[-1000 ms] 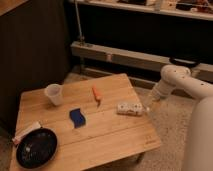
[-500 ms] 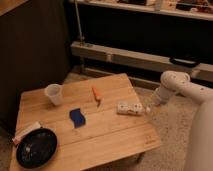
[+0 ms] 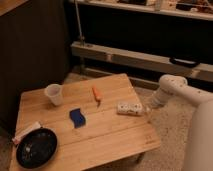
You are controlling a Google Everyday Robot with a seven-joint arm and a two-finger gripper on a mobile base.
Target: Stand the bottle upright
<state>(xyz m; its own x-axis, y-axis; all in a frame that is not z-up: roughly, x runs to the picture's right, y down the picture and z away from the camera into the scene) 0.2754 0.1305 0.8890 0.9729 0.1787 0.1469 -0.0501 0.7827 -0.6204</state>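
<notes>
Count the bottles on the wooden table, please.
1. The bottle lies on its side near the right edge of the table; the gripper is at its right end. No other bottle shows, and none seems hidden.

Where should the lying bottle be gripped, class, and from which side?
Grip the bottle across its body, likely from the right edge of the table, where the gripper hovers: it lies on its side, one end pointing there.
</notes>
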